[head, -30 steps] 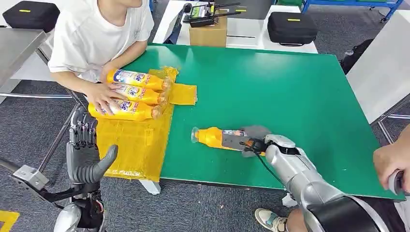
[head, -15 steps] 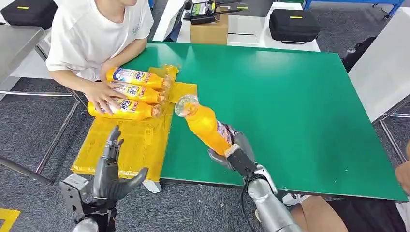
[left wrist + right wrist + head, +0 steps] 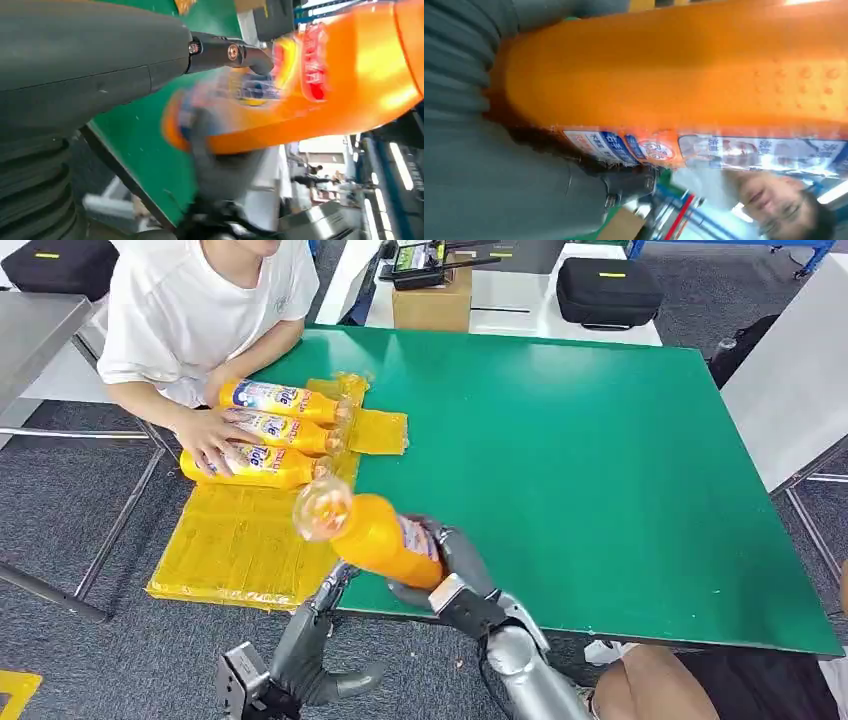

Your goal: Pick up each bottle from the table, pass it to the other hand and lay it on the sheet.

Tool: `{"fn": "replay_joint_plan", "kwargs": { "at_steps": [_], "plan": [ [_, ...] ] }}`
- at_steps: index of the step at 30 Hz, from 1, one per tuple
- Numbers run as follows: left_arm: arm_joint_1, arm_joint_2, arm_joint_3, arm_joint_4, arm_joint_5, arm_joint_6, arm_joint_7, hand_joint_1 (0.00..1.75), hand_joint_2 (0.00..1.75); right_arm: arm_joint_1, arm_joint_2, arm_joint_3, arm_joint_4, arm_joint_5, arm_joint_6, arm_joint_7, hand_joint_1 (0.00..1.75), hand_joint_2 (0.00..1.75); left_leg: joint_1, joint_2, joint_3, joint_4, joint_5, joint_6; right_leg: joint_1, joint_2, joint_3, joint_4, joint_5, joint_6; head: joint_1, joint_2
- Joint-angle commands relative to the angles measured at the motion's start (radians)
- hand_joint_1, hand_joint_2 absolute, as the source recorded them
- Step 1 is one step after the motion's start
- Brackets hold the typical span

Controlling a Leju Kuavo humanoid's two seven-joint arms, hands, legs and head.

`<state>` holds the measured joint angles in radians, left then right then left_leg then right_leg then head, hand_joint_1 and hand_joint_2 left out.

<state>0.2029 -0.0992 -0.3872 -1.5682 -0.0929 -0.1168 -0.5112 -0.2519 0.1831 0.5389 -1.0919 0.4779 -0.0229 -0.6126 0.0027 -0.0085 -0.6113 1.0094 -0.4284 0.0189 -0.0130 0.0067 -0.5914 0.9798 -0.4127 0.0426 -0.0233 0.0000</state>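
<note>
My right hand (image 3: 452,570) grips an orange bottle (image 3: 368,530) by its lower body and holds it in the air over the table's near edge, cap end toward the yellow sheet (image 3: 255,530). The same bottle (image 3: 684,70) sits large against my right hand (image 3: 489,180) in the right wrist view. My left hand (image 3: 312,640) is open just off the table edge, fingers reaching up just under the bottle; the left wrist view shows its fingers (image 3: 225,50) close to the blurred bottle (image 3: 310,90). Three orange bottles (image 3: 280,430) lie side by side on the sheet's far end.
A person in a white shirt sits at the table's far left with a hand (image 3: 205,440) resting on the laid bottles. The green table (image 3: 580,440) stretches to the right. A cardboard box (image 3: 430,300) and black cases stand behind. Another person's leg (image 3: 650,685) is at lower right.
My right hand lifted the bottle off the table and swung it toward my left. My left hand came down from beside the sheet and moved right, under the bottle.
</note>
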Motion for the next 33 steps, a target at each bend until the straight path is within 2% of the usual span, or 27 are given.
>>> {"fn": "replay_joint_plan", "kwargs": {
  "at_steps": [1,11,17,18,19,20,22,23,25,33],
  "plan": [
    [-0.097,-0.061,0.027,0.101,0.105,0.048,0.048,0.00,1.75,-0.026,0.026,0.181,0.137,0.034,-0.045,-0.039,1.75,1.75,0.000,-0.001,0.004,-0.001,-0.001,-0.001,0.001,-0.002,0.004,-0.001,-0.001,-0.001,0.000,0.000],
    [-0.115,-0.071,0.034,0.118,0.140,0.128,0.086,0.00,1.75,-0.028,0.037,0.251,0.120,0.015,-0.060,-0.049,1.75,1.75,0.000,0.001,0.002,-0.001,-0.001,-0.001,0.000,0.000,0.003,-0.001,-0.001,-0.001,0.000,0.000],
    [-0.127,-0.062,0.028,0.114,0.235,0.072,0.061,0.00,1.75,-0.064,0.045,0.319,0.164,-0.003,-0.035,-0.018,1.71,1.75,0.000,0.001,0.004,-0.001,-0.001,-0.001,0.000,0.000,0.004,-0.001,-0.001,-0.002,0.000,0.000],
    [-0.126,-0.062,0.030,0.108,0.260,0.050,0.060,1.61,1.75,-0.069,0.044,0.323,0.181,0.002,-0.040,-0.005,1.19,1.75,0.000,0.001,0.002,-0.001,-0.001,-0.001,0.000,0.000,0.002,-0.001,-0.001,-0.001,0.000,0.000],
    [-0.124,-0.061,0.032,0.105,0.269,0.042,0.061,1.75,1.75,-0.071,0.044,0.324,0.190,0.008,-0.048,-0.001,0.05,1.75,0.000,0.001,0.004,-0.002,-0.001,-0.001,0.000,0.000,0.004,-0.001,-0.001,-0.002,0.000,0.000],
    [-0.118,-0.059,0.040,0.098,0.317,0.004,0.071,1.75,1.75,-0.061,0.048,0.316,0.204,0.018,-0.093,-0.001,0.00,1.75,0.000,0.000,0.003,-0.001,0.000,-0.001,0.000,-0.001,0.003,-0.001,-0.001,-0.001,0.000,0.000],
    [-0.113,-0.059,0.046,0.095,0.336,-0.008,0.074,1.75,1.75,-0.056,0.047,0.314,0.210,0.025,-0.108,0.000,0.00,1.75,0.000,0.000,0.003,-0.002,0.000,-0.001,0.000,-0.002,0.004,-0.002,-0.001,-0.001,0.000,0.000],
    [-0.111,-0.062,0.056,0.093,0.365,-0.024,0.075,1.75,1.75,-0.054,0.048,0.312,0.212,0.024,-0.119,0.004,0.00,0.00,0.000,0.000,0.005,-0.002,-0.001,-0.001,0.000,-0.002,0.006,-0.002,-0.002,-0.002,0.000,0.000],
    [-0.111,-0.061,0.060,0.093,0.374,-0.029,0.076,1.75,1.75,-0.052,0.047,0.310,0.210,0.023,-0.122,0.007,0.00,0.00,0.000,0.000,0.002,-0.001,0.000,0.000,0.000,-0.001,0.002,-0.001,-0.001,-0.001,0.000,0.000],
    [-0.108,-0.081,0.125,0.092,0.470,-0.046,0.099,1.75,1.75,-0.033,0.034,0.300,0.194,0.033,-0.140,0.042,0.00,0.00,0.000,-0.001,0.001,-0.001,0.000,-0.001,0.000,-0.002,0.002,-0.001,-0.001,-0.001,0.000,0.000]
  ]
}}
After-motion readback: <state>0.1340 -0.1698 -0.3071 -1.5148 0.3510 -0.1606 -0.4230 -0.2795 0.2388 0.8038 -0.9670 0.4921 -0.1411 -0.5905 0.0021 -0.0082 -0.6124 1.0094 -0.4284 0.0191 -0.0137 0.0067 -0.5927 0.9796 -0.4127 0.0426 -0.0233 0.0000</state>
